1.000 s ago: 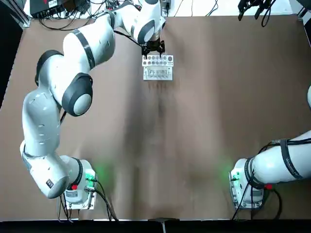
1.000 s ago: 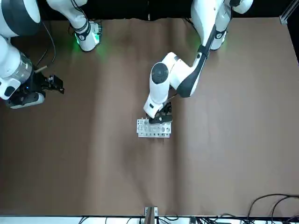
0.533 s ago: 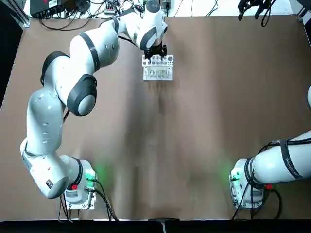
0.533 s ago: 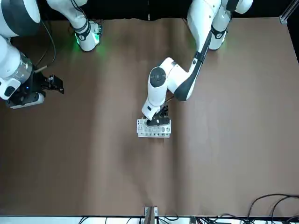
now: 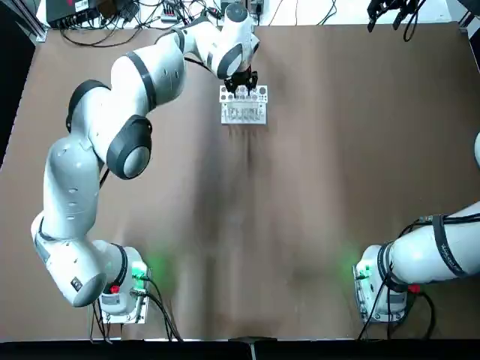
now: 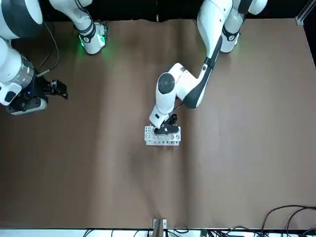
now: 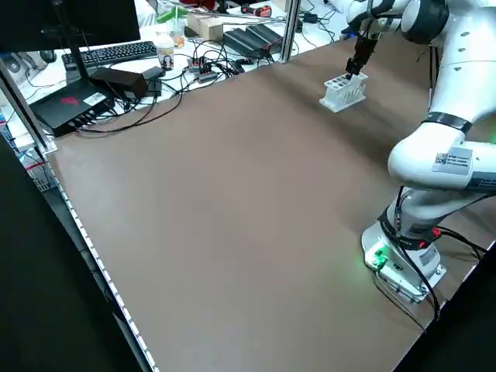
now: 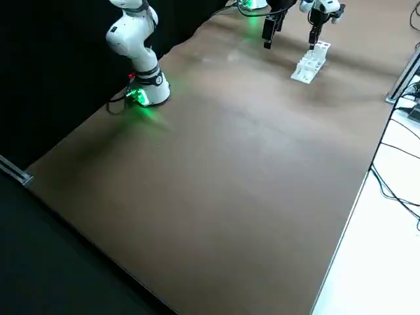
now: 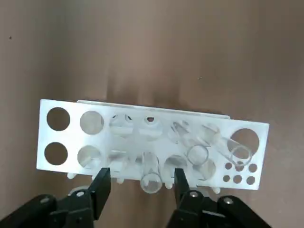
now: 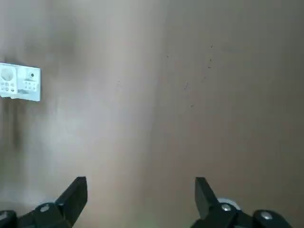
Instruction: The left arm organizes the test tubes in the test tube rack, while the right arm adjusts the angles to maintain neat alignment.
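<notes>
As far as the tubes go: three clear rims make out in the left wrist view, all in the rack (image 5: 244,114): one tube (image 9: 151,182) between the left jaws, a second tube (image 9: 197,155), and a third tube (image 9: 241,153) at the row's end.
Rack: upright on the surface (image 5: 300,187), near its far edge, in front of the left arm (image 5: 67,180).
Left jaws: over the rack, spread wide, gripping nothing; first tube's rim sits in the gap, neither side seen touching it.
Right arm (image 5: 435,251): parked off to the right, well apart from the rack. Its jaws are wide apart too, holding nothing.
Done: tubes are racked, by my read.
Left: straightening, probably. Second and third look slanted, though some of that may be camera angle. No alignment help from the right side at this point.
Hard to see: clear walls blend into white plastic, so total count and seating depth, can't tell. Top view cuts off much of the right arm; left jaws cover part of the rack there.
</notes>
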